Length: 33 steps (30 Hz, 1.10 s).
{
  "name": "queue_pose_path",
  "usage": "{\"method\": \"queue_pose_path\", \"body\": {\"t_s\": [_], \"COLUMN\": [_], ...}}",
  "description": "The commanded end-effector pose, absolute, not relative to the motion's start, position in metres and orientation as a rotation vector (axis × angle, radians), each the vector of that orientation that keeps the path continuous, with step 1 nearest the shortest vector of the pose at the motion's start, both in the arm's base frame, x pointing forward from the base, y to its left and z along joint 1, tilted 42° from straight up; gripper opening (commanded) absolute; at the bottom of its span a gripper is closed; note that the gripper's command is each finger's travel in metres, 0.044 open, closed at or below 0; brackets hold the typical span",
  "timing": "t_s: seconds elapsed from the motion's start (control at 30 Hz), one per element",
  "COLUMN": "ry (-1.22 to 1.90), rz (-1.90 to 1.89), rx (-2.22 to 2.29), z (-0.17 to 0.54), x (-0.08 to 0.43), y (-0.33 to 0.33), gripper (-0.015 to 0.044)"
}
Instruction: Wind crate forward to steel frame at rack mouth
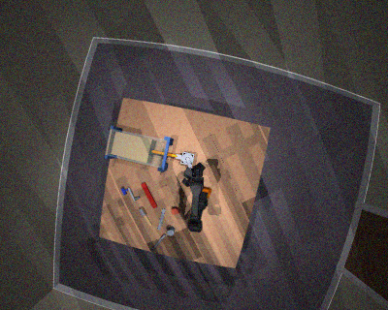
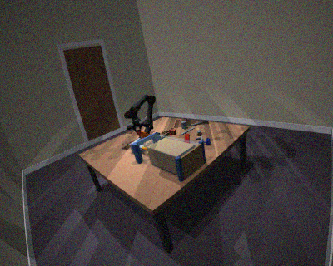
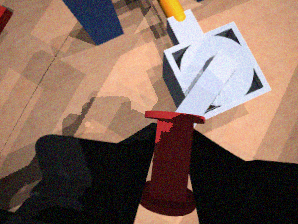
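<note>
No brand, label or lettering I can read in any view. My gripper [image 1: 189, 167] [image 3: 170, 130] is closed on the red grip [image 3: 172, 160] of the winch handle, black fingers on both sides of it. The handle's pale arm [image 3: 200, 92] runs from the grip over the top of the winch [image 1: 185, 158] [image 3: 217, 70]; its key end and the round hole can't be made out. An orange strap [image 1: 165, 154] [image 2: 144, 148] [image 3: 172, 9] leads from the winch to the crate [image 1: 130, 146], which is inside the guard cubby [image 1: 133, 135] [image 2: 180, 168]. The crate's front is hard to make out through the panel, so its gap to the blue steel frame [image 1: 166, 154] [image 2: 136, 153] can't be judged. Exterior view: winch hard to pick out behind the frame. Wrist view: the blue piece [image 3: 97, 22] is cut off at the top edge, and my fingers run off the bottom. Loose tools by the red bar [image 1: 149, 195] are too small and grainy to name surely.
</note>
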<state>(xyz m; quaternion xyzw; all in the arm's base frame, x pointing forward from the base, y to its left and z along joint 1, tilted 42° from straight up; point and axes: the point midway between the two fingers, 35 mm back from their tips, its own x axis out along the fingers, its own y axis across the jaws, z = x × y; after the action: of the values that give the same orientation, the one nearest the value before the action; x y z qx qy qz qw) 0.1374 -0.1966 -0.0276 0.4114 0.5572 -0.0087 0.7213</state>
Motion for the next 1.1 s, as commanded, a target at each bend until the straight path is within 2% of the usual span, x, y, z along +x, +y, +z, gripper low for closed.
{"method": "queue_pose_path", "body": {"t_s": [0.0,1.07], "ry": [1.263,1.264], "rz": [-0.027,-0.031], "rx": [0.901,0.897], "z": [-0.035,-0.063], "x": [0.126,0.096], "y": [-0.2,-0.234], "gripper": [0.0,0.0]}}
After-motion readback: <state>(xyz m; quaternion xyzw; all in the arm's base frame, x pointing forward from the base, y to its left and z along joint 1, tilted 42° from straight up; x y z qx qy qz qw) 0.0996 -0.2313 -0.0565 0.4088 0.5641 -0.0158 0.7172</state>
